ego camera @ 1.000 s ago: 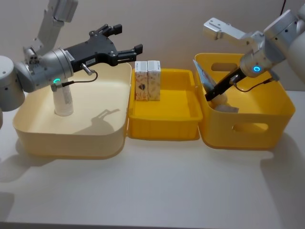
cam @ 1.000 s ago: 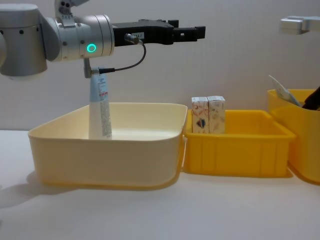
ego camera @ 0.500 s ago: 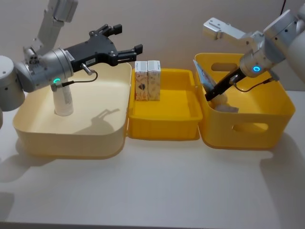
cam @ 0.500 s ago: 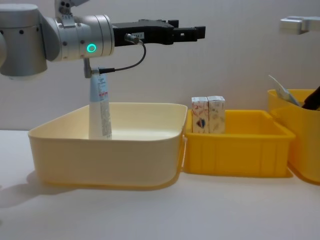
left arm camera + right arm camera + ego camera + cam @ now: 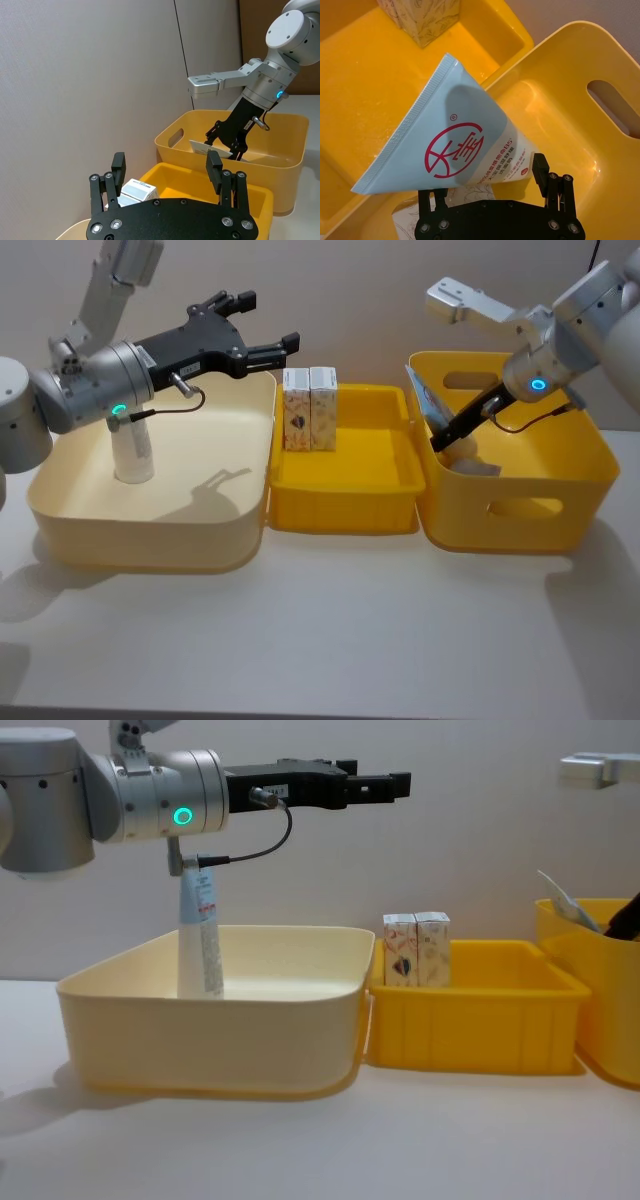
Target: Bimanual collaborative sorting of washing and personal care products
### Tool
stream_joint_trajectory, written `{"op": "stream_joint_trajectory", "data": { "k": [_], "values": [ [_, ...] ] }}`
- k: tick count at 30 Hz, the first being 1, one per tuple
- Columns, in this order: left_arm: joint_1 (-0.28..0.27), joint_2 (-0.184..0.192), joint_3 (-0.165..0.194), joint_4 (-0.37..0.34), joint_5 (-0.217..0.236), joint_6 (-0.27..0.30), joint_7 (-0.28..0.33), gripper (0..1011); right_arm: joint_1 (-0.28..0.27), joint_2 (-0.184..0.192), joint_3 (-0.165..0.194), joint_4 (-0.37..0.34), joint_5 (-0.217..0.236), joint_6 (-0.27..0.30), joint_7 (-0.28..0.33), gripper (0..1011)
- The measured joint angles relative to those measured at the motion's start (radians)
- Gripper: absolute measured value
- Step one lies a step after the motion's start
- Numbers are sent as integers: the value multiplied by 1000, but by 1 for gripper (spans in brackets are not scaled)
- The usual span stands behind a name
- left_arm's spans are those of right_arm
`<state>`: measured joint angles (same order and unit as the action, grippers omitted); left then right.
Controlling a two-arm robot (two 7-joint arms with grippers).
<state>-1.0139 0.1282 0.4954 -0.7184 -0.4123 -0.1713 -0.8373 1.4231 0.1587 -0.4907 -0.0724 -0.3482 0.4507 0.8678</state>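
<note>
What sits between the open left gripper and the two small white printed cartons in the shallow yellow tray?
Nothing visible. The left gripper hovers open above the cream bin's back right corner, and the two white printed cartons stand upright side by side just beyond it, at the shallow yellow tray's back left, with only air between.

Open floor at centre of shallow yellow bin (image 5: 345, 502). Blocked at its upper left by two cartons (image 5: 309, 408). Cream bin (image 5: 150, 535) mostly free, save upright tube (image 5: 132, 450) at left.
</note>
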Motion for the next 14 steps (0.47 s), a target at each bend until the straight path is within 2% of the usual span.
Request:
{"op": "stream_joint_trajectory", "data": {
  "k": [14],
  "values": [
    [0,0,0,0,0,0,0,1002,1,-1,1,3,-1,-1,-1,998]
  ]
}}
